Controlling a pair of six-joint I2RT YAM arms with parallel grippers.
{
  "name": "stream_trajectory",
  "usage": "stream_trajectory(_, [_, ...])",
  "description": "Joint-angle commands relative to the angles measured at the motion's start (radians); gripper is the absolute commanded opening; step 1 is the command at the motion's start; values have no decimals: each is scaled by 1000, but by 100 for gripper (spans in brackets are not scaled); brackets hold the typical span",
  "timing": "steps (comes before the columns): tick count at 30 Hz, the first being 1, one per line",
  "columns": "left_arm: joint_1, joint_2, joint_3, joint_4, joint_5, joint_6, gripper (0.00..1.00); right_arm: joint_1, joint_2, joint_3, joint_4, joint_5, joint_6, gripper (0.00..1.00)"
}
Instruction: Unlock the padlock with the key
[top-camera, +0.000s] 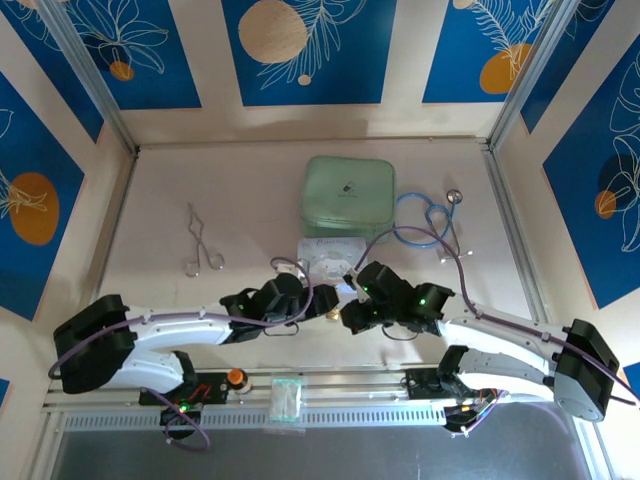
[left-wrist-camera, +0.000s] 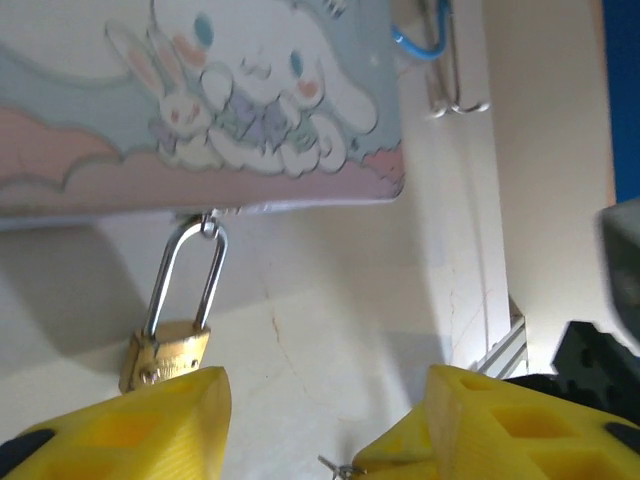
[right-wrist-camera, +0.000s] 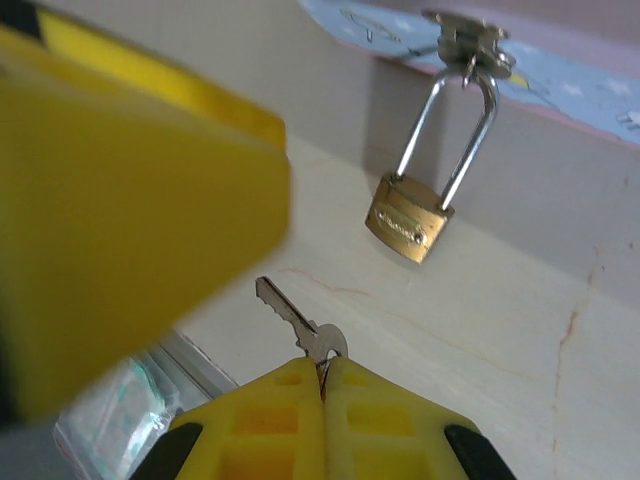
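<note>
The brass padlock hangs by its silver shackle from the clasp on the near edge of the pastel cartoon tin. My left gripper is open, and its left finger sits just below the padlock body. The right gripper is shut on the head of the silvery key. The key's blade points up and left, well short of the padlock. From above, both grippers meet at the tin's near edge.
A green zip case lies behind the tin, with a blue stethoscope to its right. Silver forceps lie at the left. A clear packet rests on the front rail. The left gripper's blurred finger looms close beside the key.
</note>
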Motion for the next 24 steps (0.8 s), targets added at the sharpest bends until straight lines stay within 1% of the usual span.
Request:
stream_trajectory(1, [-30, 16, 31, -90, -11, -164, 50, 11, 21, 31, 16, 39, 4, 0])
stream_trajectory(4, [-34, 24, 31, -129, -19, -249, 40, 20, 36, 32, 41, 46, 9, 0])
stream_trajectory(5, [-36, 26, 25, -123, -21, -261, 38, 22, 41, 32, 47, 49, 13, 0])
stream_trajectory(7, [-38, 33, 20, -116, -18, -276, 38, 24, 47, 34, 58, 56, 16, 0])
stream_trajectory(9, [-39, 43, 10, -94, -10, -297, 34, 28, 51, 33, 75, 58, 20, 0])
stream_trajectory(12, [-38, 53, -2, -67, -9, -316, 25, 36, 58, 32, 97, 61, 22, 0])
stream_trajectory(14, [-39, 52, -5, -64, -14, -320, 24, 41, 68, 35, 100, 64, 22, 0])
stream_trajectory(16, [-39, 51, -3, -70, -18, -319, 17, 50, 77, 38, 103, 69, 22, 0])
stream_trajectory(17, [-38, 50, -3, -70, -19, -319, 12, 54, 80, 36, 111, 70, 25, 0])
stream_trajectory(19, [-38, 50, -5, -68, -18, -319, 10, 54, 87, 28, 132, 66, 30, 0])
stream_trajectory(22, [-38, 47, -16, -58, -18, -327, 1, 57, 100, 19, 159, 62, 40, 0])
stream_trajectory(24, [-38, 40, -31, -41, -21, -334, 0, 67, 95, 8, 187, 60, 41, 0])
